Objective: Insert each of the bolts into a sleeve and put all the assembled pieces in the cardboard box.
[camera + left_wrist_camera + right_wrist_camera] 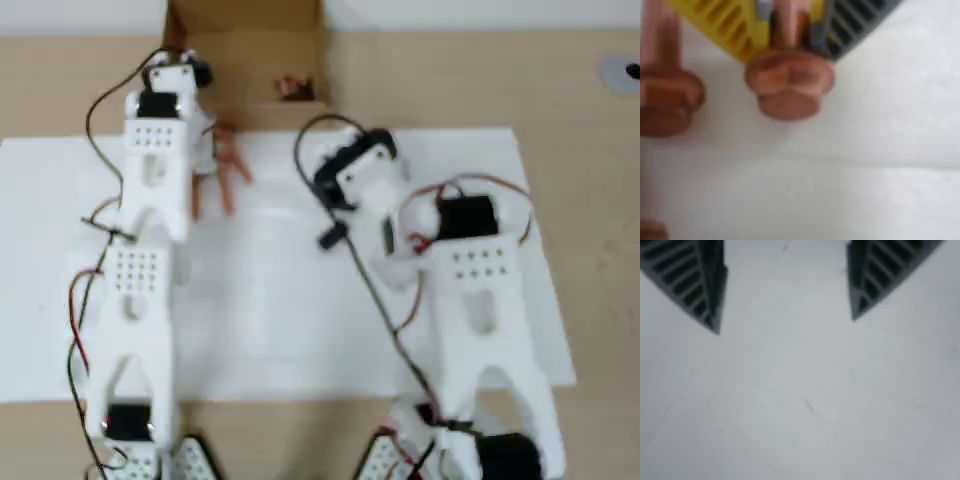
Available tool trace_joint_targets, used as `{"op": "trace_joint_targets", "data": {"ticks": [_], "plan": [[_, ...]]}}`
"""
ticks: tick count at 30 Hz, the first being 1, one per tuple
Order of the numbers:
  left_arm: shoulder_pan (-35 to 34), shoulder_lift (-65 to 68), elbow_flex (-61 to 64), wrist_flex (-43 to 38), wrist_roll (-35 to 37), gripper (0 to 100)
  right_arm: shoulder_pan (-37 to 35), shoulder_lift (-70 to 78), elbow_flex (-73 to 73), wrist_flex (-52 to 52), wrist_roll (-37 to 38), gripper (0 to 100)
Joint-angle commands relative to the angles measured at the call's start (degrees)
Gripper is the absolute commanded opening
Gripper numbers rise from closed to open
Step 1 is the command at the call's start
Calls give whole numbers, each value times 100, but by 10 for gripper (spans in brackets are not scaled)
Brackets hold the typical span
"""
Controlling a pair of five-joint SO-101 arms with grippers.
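Bolt (790, 87) in left pincer (790, 27), near sheet (870, 150) edge

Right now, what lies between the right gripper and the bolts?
High view: bare white sheet and a black cable loop separate right gripper from bolts.

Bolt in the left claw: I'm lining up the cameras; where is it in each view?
High view: probably the bolt at the left claw, near the box.
Left wrist view: top centre, pinched.
Right wrist view: right claw over white sheet.
Shared landmark: the white sheet.

On the sheet (280, 320) lie bolts (235, 165), box (250, 70) behind.
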Motion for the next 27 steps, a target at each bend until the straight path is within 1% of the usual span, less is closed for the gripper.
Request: {"op": "trace_joint_targets", "data": {"ticks": [1, 3, 5, 7, 12, 16, 18, 22, 25, 27], "plan": [[-44, -655, -158, 167, 0, 7, 75, -154, 4, -97, 26, 203], [167, -1288, -105, 167, -9, 6, 57, -154, 31, -97, -35, 203], [404, -2018, 62, 176, -9, 5, 57, -154, 22, -176, -334, 203], [615, -2800, 484, 176, -9, 5, 66, -145, 22, -220, -651, 203], [914, -4681, 2505, 176, 0, 5, -127, 207, 40, -88, -879, 203], [853, -6000, 4009, 167, -79, 5, -110, 822, -163, -290, -2004, 204], [747, -6554, 4580, 167, -360, 6, -127, 1182, -321, -440, -2532, 205], [677, -7468, 5336, 167, -809, 6, -338, 1921, -796, -615, -3560, 205], [677, -8215, 5758, 167, -949, 6, -514, 2501, -1270, -774, -4554, 205], [677, -8725, 6013, 167, -1002, 6, -629, 2870, -1666, -835, -4976, 206]]}}
